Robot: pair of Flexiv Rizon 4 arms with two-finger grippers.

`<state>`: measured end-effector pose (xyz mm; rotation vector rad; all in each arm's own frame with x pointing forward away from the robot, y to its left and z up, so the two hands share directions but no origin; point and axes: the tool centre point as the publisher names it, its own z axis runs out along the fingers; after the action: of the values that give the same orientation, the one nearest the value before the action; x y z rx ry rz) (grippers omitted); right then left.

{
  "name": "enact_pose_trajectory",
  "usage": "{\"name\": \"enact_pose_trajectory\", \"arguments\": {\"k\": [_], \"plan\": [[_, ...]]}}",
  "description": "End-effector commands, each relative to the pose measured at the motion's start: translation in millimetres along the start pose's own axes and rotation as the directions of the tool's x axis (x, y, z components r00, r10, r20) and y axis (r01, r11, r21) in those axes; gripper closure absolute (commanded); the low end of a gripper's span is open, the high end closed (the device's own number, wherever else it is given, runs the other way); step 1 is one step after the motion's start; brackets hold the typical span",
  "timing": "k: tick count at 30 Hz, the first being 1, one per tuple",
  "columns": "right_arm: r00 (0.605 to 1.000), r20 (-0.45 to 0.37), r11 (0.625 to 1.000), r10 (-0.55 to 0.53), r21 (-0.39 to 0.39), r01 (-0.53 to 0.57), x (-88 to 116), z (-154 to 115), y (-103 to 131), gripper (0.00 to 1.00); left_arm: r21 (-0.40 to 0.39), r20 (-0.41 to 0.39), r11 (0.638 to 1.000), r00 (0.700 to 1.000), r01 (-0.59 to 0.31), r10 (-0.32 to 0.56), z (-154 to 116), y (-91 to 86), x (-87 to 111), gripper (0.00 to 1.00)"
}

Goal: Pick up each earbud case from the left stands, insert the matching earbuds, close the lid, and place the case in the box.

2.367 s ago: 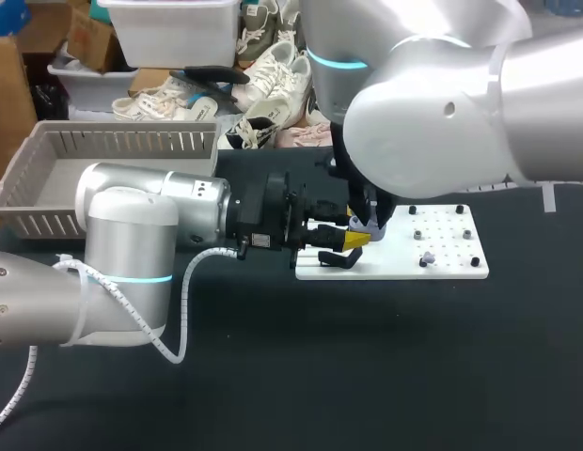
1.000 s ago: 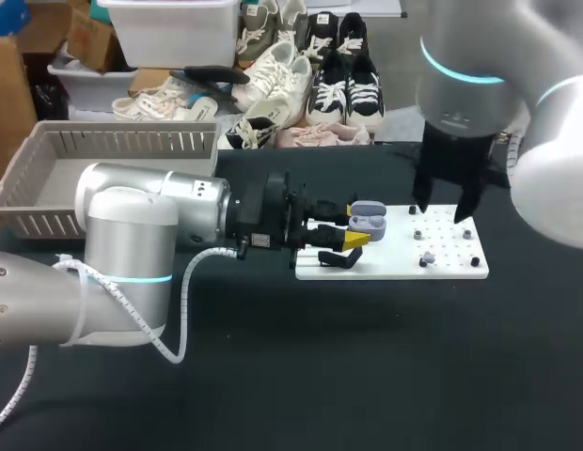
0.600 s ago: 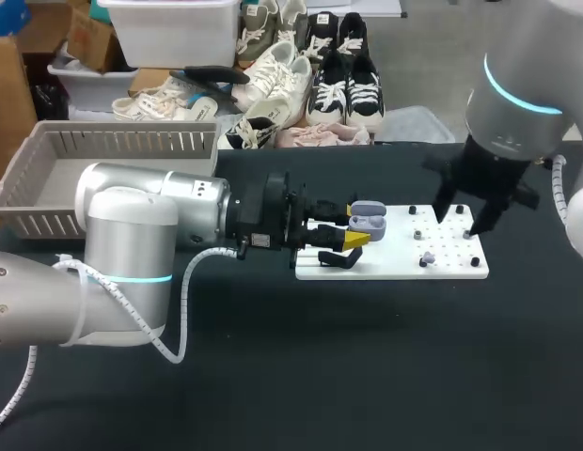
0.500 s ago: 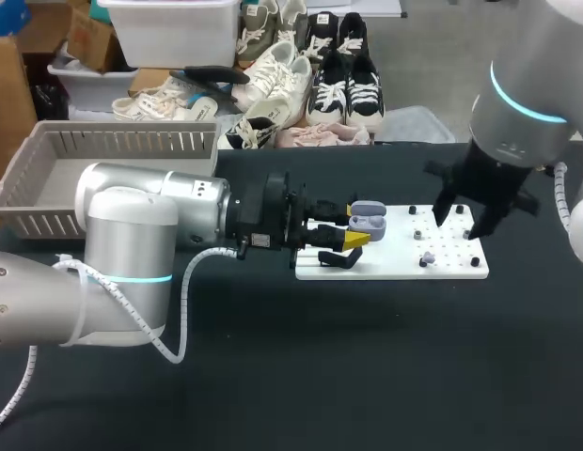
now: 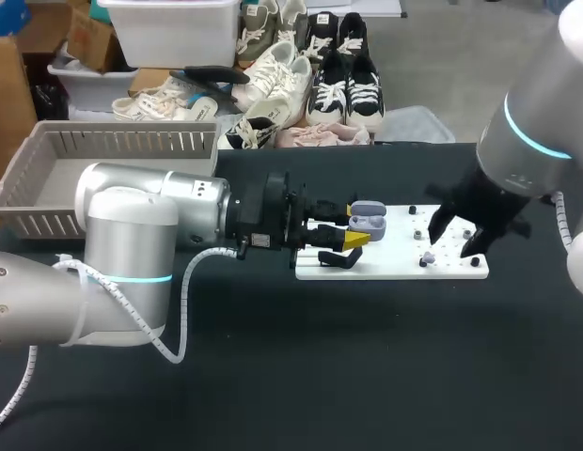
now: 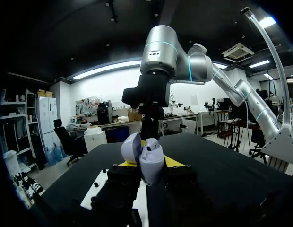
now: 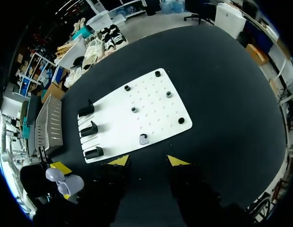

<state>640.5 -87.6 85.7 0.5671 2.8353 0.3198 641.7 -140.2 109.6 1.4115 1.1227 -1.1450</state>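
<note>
- Head view: my left tool (image 5: 353, 230) is clenched on the open earbud case (image 5: 369, 218), held over the stand end of the white board (image 5: 386, 268). It has not moved over the last couple of seconds.
- Head view: my right arm has left the case. It has swung out past the far end of the board and come back down, so the right tool (image 5: 456, 237) now hangs with its fingers spread over that far end, just above the loose earbud (image 5: 427, 256) near the board's front edge. I take it one bud is already seated and this is the approach for the second.
- Head view: the box (image 5: 122, 141) sits on the surface (image 5: 301, 376), well away from the board, beyond its stand end.
- Left wrist view: the case (image 6: 145, 158) sits between the two yellow tips of my left tool (image 6: 151, 163), lid tipped up. My right arm stands ahead of it, over the board.
- Right wrist view: the right tool (image 7: 149, 161) is released and holds nothing. The earbud (image 7: 143, 139) lies just ahead of its tips at the board's (image 7: 118, 123) near edge. The three black stands (image 7: 92, 127) at the other end are bare.
- Writing: I can read none on the case, board or box.
</note>
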Motion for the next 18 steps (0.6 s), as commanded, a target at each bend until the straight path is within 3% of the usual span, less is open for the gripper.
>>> {"name": "enact_pose_trajectory", "arguments": {"k": [1, 18], "plan": [[1.000, -0.021, 1.000, -0.007, 0.001, 0.007, -1, 12, 5, 0.56, -0.003, 0.002, 1.000, 1.000, -0.002, 0.002, 0, -1.0, 0.3, 1.00], [0.999, -0.035, 1.000, -0.003, -0.028, 0.002, -1, 36, 9, 0.59, -0.003, 0.002, 1.000, 1.000, -0.002, 0.002, 0, -1.0, 0.3, 1.00]]}}
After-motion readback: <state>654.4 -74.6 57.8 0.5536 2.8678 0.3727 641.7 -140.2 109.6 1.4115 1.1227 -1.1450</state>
